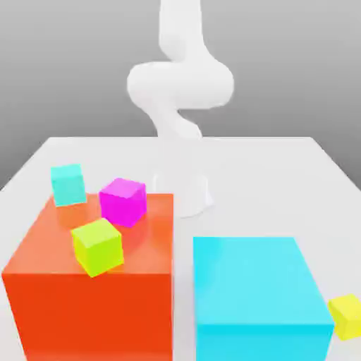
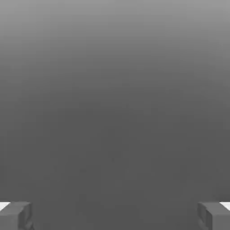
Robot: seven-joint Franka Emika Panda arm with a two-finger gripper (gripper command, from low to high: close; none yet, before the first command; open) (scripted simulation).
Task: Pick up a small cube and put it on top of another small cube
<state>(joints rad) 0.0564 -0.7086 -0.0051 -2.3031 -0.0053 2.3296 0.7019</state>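
A small bright yellow cube (image 1: 347, 315) rests on the table at the exterior view's right, touching or nearly touching the lower corner of the big cyan block (image 1: 257, 289). In the hand view my gripper (image 2: 115, 215) is open, its two grey fingertips (image 2: 15, 214) far apart with nothing between them and only plain grey background beyond. The white arm (image 1: 180, 84) stands folded up at the back of the table, well away from the yellow cube.
A big orange block (image 1: 92, 296) at the exterior view's left carries a lime cube (image 1: 97, 246), a magenta cube (image 1: 123, 201) and a small cyan cube (image 1: 68, 184). The white table (image 1: 282, 169) lies bare behind the cyan block.
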